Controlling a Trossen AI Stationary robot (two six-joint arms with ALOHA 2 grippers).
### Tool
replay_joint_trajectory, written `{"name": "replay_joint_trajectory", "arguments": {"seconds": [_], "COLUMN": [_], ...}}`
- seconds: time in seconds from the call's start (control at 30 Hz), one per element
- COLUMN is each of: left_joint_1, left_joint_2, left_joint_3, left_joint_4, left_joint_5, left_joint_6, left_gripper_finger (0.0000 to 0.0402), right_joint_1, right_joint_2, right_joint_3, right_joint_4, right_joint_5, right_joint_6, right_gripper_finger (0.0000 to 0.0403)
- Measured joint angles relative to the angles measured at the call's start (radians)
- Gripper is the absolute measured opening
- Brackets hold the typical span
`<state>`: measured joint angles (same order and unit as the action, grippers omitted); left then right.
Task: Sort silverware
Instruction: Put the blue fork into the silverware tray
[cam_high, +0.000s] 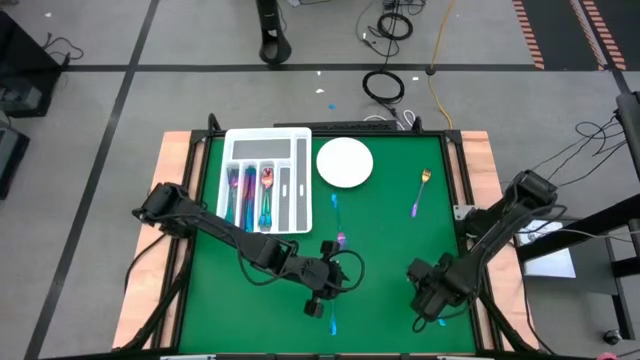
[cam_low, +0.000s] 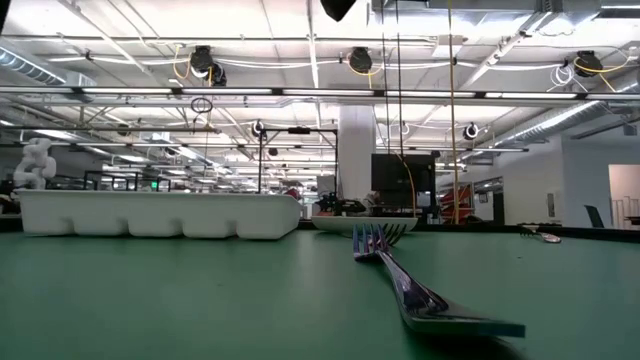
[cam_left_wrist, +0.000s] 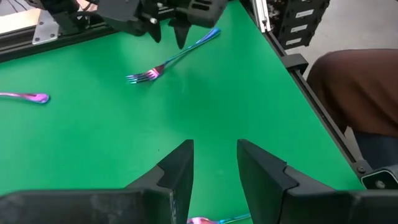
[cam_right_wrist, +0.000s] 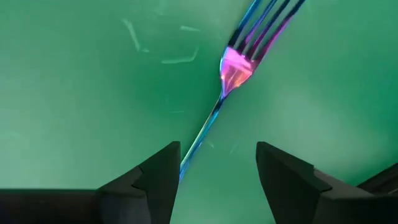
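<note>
The right gripper (cam_right_wrist: 214, 174) hangs low over the green table (cam_high: 390, 230) near its front edge, fingers spread wide and empty, a fork (cam_right_wrist: 233, 68) lying flat just ahead; the left gripper (cam_left_wrist: 214, 168), parted and empty, hovers nearby. Other silverware (cam_high: 250, 192) fills the white tray (cam_high: 268, 137); another fork (cam_high: 420, 192) lies apart.

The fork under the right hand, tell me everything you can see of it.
The fork is thin, shiny metal with an iridescent finish: blue tines, a pink-magenta neck and a slim blue handle. It lies flat on the green table, at the near right part of it, touched by nothing but the surface. The right hand hangs just above it with fingers open, the handle running between them. It is not gripped yet.
</note>
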<state>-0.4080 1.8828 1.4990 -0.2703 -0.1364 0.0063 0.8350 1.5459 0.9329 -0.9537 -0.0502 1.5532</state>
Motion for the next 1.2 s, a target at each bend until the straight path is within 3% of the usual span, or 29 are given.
{"name": "replay_joint_trajectory", "arguments": {"seconds": [0.47, 0.6, 0.83, 1.2], "left_joint_1": [0.0, 0.0, 0.0, 0.0], "left_joint_2": [0.0, 0.0, 0.0, -0.001], "left_joint_3": [0.0, 0.0, 0.0, -0.001], "left_joint_4": [0.0, 0.0, 0.0, -0.004], "left_joint_5": [0.0, 0.0, 0.0, 0.001], "left_joint_6": [-0.001, -0.001, -0.001, -0.003], "left_gripper_finger": [0.0125, 0.0125, 0.0125, 0.0125], "right_joint_1": [0.011, 0.011, 0.009, 0.011], "right_joint_2": [0.148, 0.148, 0.148, 0.131], "right_joint_3": [0.001, 0.002, 0.003, -0.001], "right_joint_4": [0.058, 0.067, 0.074, 0.061], "right_joint_5": [-0.005, -0.007, -0.008, 0.021], "right_joint_6": [-0.058, -0.057, -0.069, -0.075], "right_gripper_finger": [0.019, 0.0143, 0.0014, 0.0003]}}
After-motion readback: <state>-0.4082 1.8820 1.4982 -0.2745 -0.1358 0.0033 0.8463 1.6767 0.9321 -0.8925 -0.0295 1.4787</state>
